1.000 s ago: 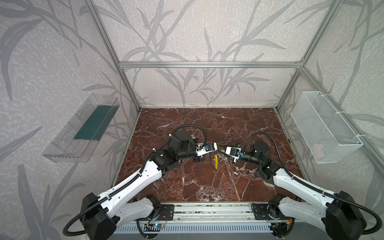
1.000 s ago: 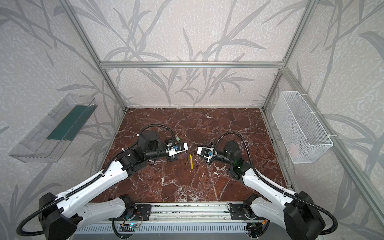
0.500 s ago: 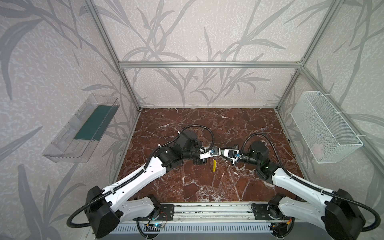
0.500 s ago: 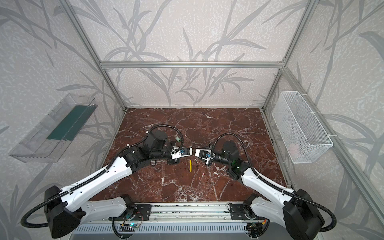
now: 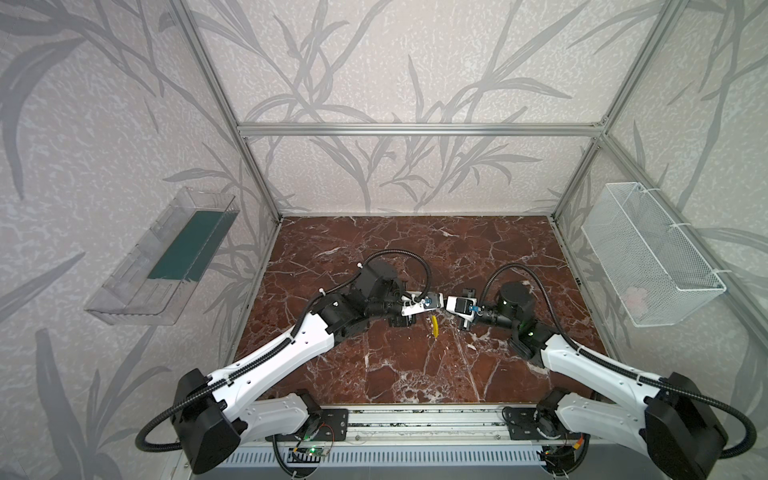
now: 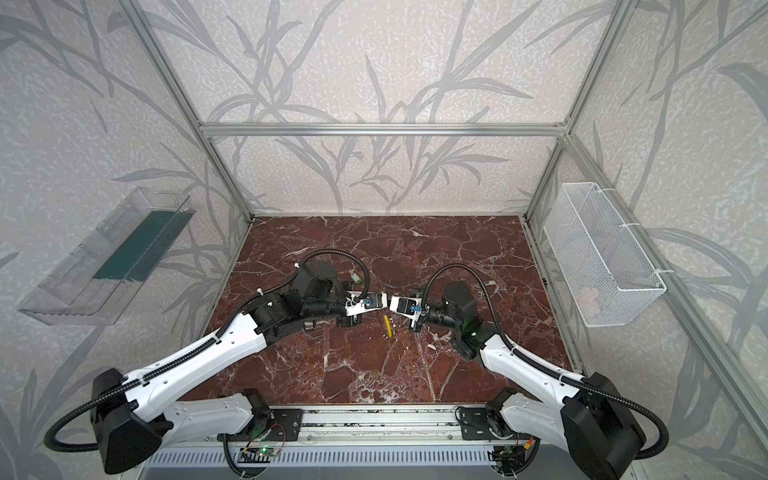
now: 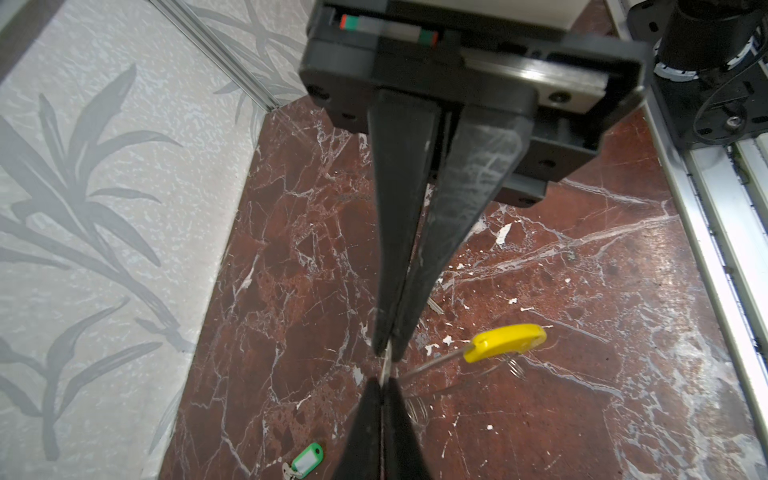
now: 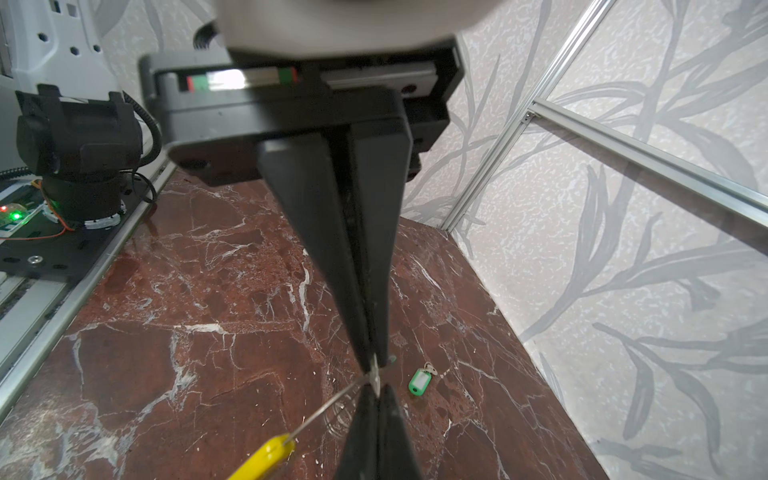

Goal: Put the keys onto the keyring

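Step, as judged: steadying the ring (image 7: 505,341). Left pincer (image 7: 386,353) and right pincer (image 8: 374,365) meet mid-desk (image 6: 374,374), both clamped on its wire. A key (image 6: 354,276) lies close by, unthreaded. Next: free one pincer and fetch it.

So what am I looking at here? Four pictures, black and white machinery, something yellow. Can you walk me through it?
It is one robot with two arms, the left arm and the right arm, mounted at the edge of a red marble table. Two pictures look down from overhead, side by side, so they nearly match. The other two come from a camera on each wrist. A key with a green tag lies on the table. The keyring, a thin wire loop with a yellow sleeve, is held up in the air: the left fingers and the right fingers meet almost tip to tip, both closed on its wire.
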Controlling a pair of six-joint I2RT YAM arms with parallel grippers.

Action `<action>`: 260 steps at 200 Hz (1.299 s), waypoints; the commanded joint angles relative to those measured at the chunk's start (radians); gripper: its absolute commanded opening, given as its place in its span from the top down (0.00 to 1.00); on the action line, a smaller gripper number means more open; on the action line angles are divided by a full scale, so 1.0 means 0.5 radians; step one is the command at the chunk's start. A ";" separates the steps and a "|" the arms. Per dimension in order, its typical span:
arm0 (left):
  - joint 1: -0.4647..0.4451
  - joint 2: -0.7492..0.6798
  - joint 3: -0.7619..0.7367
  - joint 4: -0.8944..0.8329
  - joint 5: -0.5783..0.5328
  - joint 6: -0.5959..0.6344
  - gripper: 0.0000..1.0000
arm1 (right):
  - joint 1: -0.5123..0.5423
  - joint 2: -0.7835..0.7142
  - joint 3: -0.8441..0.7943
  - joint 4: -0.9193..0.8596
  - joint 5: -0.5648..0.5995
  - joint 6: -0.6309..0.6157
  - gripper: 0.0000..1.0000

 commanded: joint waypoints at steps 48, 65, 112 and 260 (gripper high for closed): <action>0.118 -0.304 -0.576 0.842 0.169 -0.347 0.84 | -0.033 0.070 -0.061 0.487 -0.183 0.290 1.00; 0.122 -0.322 -0.621 0.928 0.187 -0.407 0.85 | -0.035 0.079 -0.049 0.487 -0.225 0.293 1.00; 0.121 -0.324 -0.668 1.080 0.288 -0.548 0.85 | -0.033 0.085 -0.018 0.452 -0.286 0.284 1.00; 0.119 -0.213 -0.580 1.130 0.513 -0.553 1.00 | -0.034 0.106 0.007 0.399 -0.308 0.297 1.00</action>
